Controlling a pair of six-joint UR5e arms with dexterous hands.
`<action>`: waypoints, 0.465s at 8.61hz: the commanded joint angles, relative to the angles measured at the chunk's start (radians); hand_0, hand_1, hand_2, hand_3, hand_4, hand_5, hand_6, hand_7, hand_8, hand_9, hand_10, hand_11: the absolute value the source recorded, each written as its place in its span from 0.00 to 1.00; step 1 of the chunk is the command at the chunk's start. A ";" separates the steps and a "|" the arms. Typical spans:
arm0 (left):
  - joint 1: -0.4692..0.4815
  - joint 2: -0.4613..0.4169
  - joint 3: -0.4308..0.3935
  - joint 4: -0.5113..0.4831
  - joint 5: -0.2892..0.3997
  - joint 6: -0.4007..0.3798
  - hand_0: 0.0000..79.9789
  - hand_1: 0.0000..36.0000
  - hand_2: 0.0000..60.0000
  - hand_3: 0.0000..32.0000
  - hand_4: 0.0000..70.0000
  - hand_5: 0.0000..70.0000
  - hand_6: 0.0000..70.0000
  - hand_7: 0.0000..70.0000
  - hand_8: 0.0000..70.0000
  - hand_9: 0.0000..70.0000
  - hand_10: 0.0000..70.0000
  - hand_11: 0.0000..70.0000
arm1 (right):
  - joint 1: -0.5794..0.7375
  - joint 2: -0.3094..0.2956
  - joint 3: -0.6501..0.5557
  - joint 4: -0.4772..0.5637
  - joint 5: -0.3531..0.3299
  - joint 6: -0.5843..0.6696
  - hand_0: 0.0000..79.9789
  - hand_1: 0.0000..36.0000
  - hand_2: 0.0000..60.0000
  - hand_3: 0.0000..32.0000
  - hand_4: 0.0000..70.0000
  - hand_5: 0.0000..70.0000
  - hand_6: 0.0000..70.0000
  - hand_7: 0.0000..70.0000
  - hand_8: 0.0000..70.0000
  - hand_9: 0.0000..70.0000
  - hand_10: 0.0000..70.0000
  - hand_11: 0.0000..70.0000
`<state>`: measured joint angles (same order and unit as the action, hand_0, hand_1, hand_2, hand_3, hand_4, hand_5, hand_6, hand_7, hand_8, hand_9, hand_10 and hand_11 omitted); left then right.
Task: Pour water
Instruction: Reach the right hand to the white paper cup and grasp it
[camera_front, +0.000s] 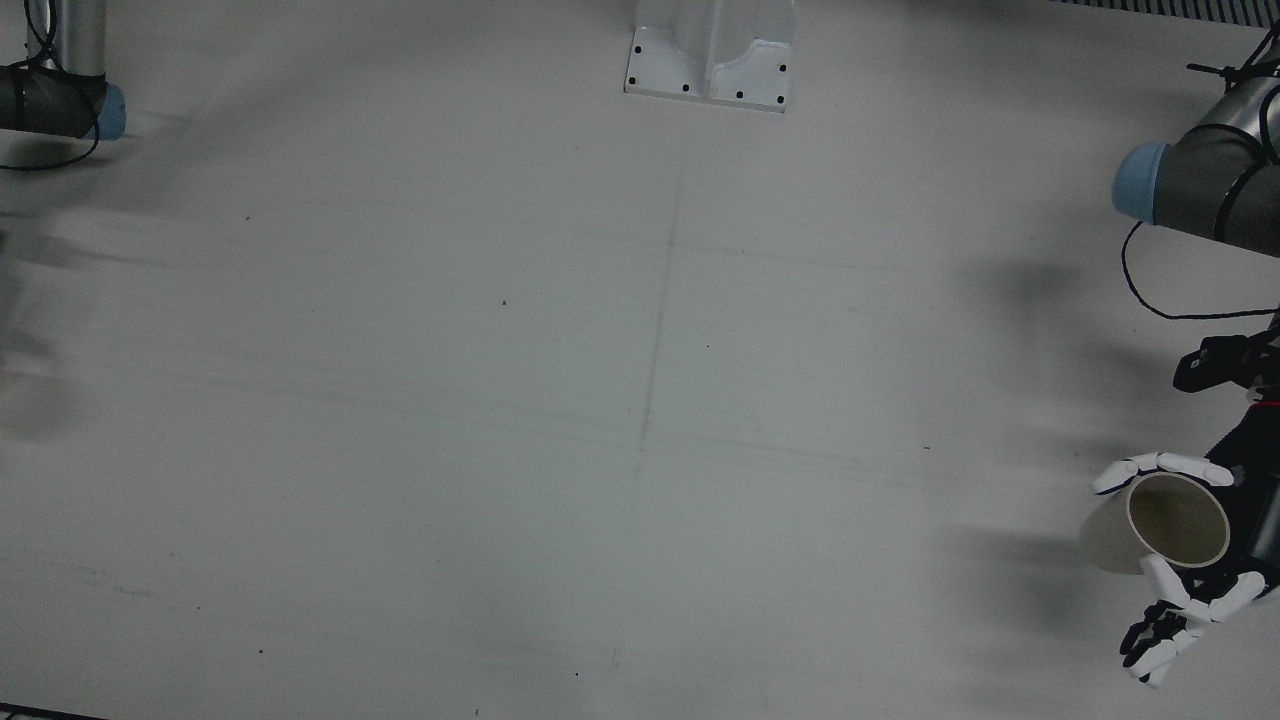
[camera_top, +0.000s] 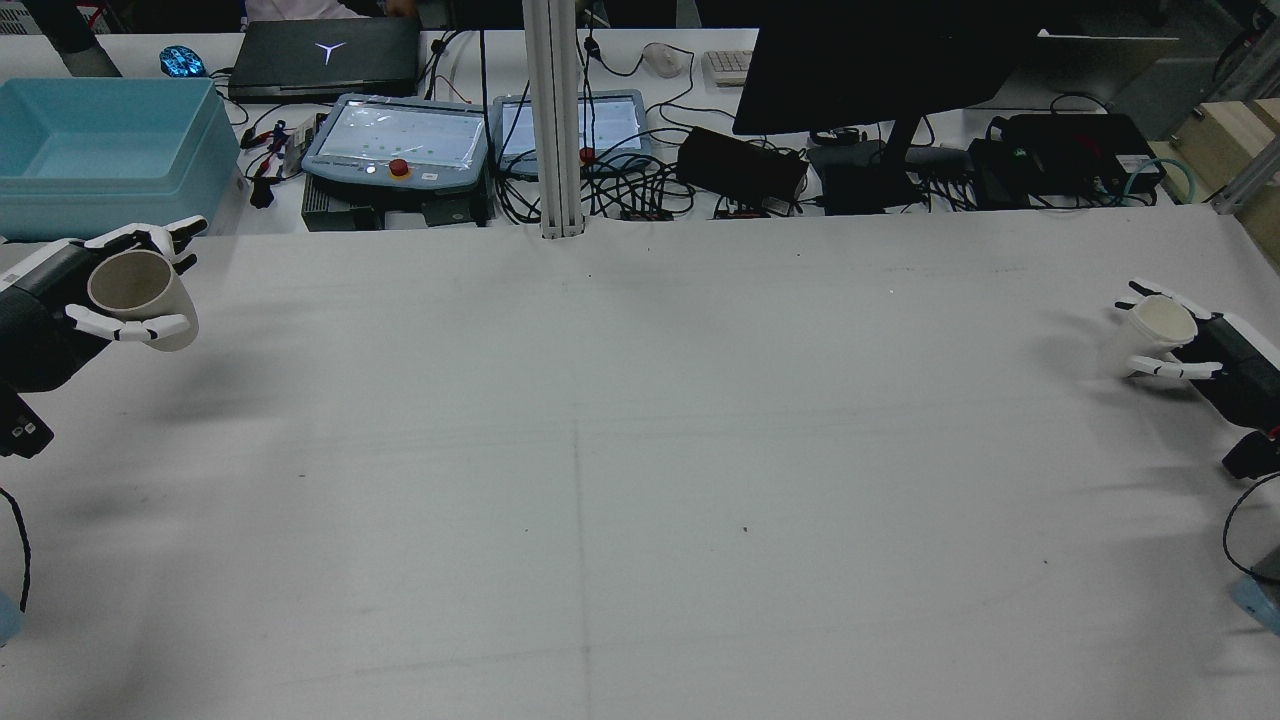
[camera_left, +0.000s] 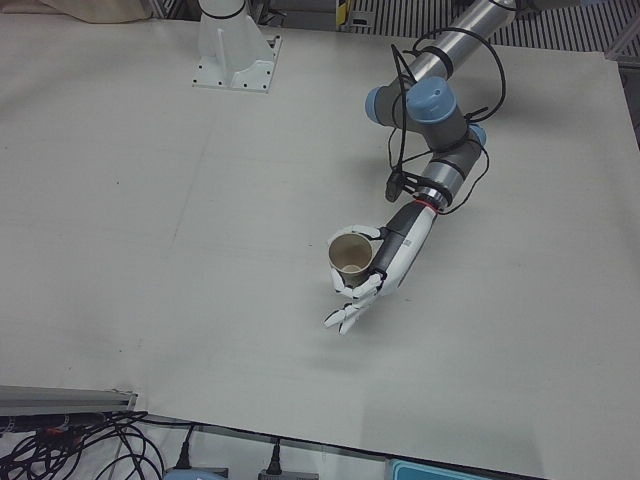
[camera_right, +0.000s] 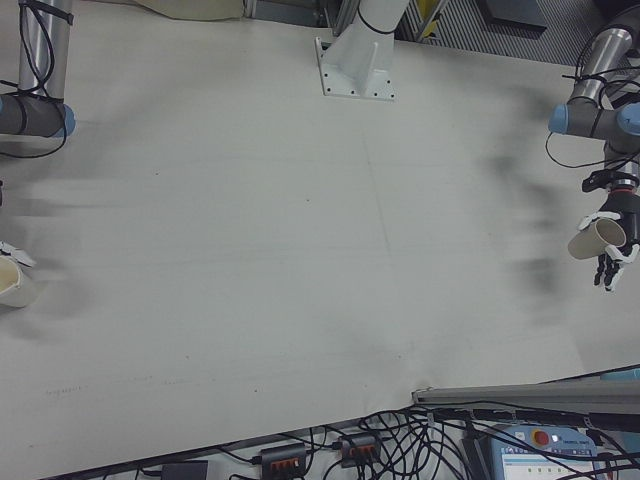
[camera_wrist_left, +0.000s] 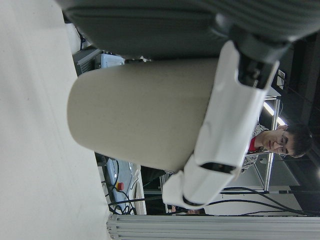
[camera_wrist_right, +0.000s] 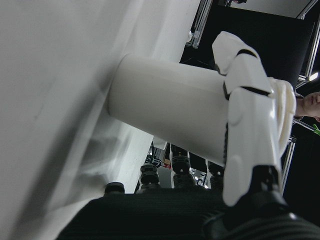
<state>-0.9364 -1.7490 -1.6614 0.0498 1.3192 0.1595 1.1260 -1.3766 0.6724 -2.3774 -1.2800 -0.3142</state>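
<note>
Left robot hand (camera_top: 60, 310) is clamped on a beige paper cup (camera_top: 140, 297), lifted and near upright, mouth facing up. Right robot hand (camera_top: 1200, 345) grips a white paper cup (camera_top: 1150, 335), near upright. Both sit at opposite tabletop (camera_top: 640, 450) edges; the wide middle is open.

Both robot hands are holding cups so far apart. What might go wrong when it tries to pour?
The left robot hand holds its beige cup lifted and near upright. The right robot hand and its white cup sit at the opposite table edge; closing that gap risks misalignment.
</note>
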 joint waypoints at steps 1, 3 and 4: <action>-0.009 0.026 -0.009 -0.013 0.000 -0.001 1.00 1.00 1.00 0.00 0.48 1.00 0.24 0.15 0.15 0.05 0.07 0.17 | -0.012 0.011 0.002 -0.002 0.002 0.000 0.80 0.84 0.31 0.00 0.18 0.16 0.35 0.36 0.12 0.12 0.00 0.00; -0.013 0.028 -0.011 -0.016 0.000 -0.001 1.00 1.00 1.00 0.00 0.48 1.00 0.24 0.15 0.15 0.05 0.07 0.17 | -0.014 0.011 0.003 -0.002 0.002 0.001 0.84 0.89 0.36 0.00 0.20 0.18 0.41 0.47 0.20 0.23 0.00 0.00; -0.013 0.028 -0.011 -0.018 0.000 -0.001 1.00 1.00 1.00 0.00 0.48 1.00 0.24 0.15 0.15 0.05 0.07 0.16 | -0.015 0.011 0.001 -0.002 0.002 0.000 0.89 0.90 0.38 0.00 0.22 0.19 0.47 0.57 0.27 0.33 0.00 0.00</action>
<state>-0.9469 -1.7236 -1.6710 0.0359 1.3192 0.1583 1.1134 -1.3659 0.6745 -2.3792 -1.2778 -0.3141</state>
